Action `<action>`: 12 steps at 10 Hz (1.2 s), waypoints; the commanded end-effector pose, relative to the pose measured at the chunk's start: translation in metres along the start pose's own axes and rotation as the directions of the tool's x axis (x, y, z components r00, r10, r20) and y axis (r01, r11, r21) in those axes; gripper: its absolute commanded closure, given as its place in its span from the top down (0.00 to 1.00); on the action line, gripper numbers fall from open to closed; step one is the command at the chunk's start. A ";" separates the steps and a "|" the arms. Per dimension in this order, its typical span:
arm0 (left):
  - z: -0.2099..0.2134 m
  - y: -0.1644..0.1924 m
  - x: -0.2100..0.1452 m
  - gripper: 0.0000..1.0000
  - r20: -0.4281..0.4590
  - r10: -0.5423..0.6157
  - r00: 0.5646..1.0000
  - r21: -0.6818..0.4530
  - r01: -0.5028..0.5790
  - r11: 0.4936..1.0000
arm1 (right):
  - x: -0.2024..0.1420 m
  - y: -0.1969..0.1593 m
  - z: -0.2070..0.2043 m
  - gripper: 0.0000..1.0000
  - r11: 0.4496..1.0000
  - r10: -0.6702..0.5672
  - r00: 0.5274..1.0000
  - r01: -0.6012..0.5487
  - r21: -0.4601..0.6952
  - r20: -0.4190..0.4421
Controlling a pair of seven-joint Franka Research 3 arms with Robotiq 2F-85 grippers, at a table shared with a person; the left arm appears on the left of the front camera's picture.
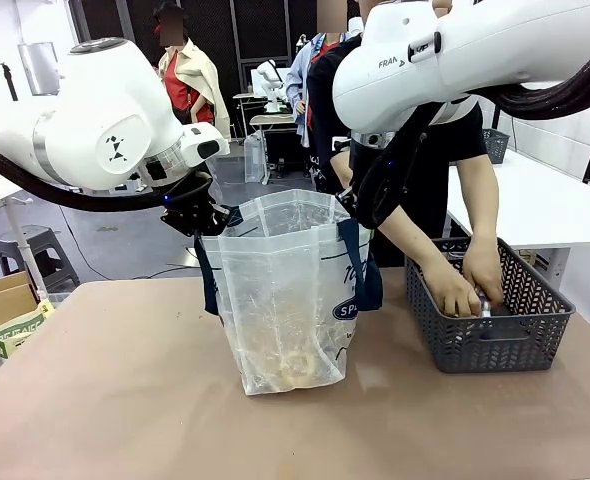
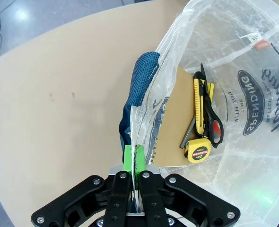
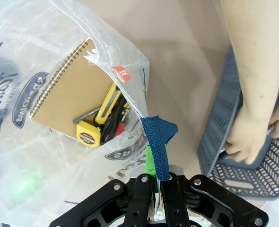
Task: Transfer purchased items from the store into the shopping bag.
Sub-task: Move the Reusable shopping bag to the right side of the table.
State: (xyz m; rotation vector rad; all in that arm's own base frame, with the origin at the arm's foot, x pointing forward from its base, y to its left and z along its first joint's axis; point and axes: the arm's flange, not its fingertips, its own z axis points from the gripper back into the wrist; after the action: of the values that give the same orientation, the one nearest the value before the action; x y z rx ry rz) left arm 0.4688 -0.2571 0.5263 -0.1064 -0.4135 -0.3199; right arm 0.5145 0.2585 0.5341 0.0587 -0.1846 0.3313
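The tan table (image 1: 95, 400) carried everything. The left arm (image 1: 105, 140) came in from 9 o'clock and the right arm (image 1: 455, 60) from 2 o'clock. Between them, at the table's middle, stood the shopping bag (image 1: 275, 290), upright with its mouth held open. The left jaws were pinched tight on its rim by a navy handle at the bag's 9 o'clock edge. The right jaws were clamped on the rim and the other navy handle at 3 o'clock. The grey basket (image 1: 485, 345) sat at 3 o'clock of the bag, apart from it, with the person's hands (image 1: 451, 290) reaching inside. In the bag's bottom lay a brown spiral notebook (image 2: 172, 127). Black scissors (image 2: 210, 118), a yellow utility knife (image 2: 197, 97) and a yellow tape measure (image 2: 198, 152) lay on top of it.
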 end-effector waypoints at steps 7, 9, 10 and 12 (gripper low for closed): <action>0.001 0.001 -0.001 0.00 0.003 0.017 1.000 0.007 -0.017 1.000 | 0.000 -0.001 0.001 0.00 1.000 -0.013 1.000 0.013 -0.001 0.002; 0.001 0.001 -0.001 0.00 0.003 0.017 1.000 0.007 -0.017 1.000 | 0.000 -0.001 0.001 0.00 1.000 -0.013 1.000 0.013 -0.001 0.002; 0.001 0.001 -0.001 0.00 0.003 0.017 1.000 0.007 -0.017 1.000 | 0.000 -0.001 0.001 0.00 1.000 -0.013 1.000 0.013 -0.001 0.002; 0.001 0.001 -0.001 0.00 0.003 0.017 1.000 0.007 -0.017 1.000 | 0.000 -0.001 0.001 0.00 1.000 -0.013 1.000 0.013 -0.001 0.002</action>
State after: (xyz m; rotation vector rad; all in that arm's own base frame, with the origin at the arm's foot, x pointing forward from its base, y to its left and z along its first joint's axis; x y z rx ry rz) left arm 0.4688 -0.2571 0.5263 -0.1064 -0.4135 -0.3200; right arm 0.5145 0.2585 0.5341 0.0587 -0.1846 0.3313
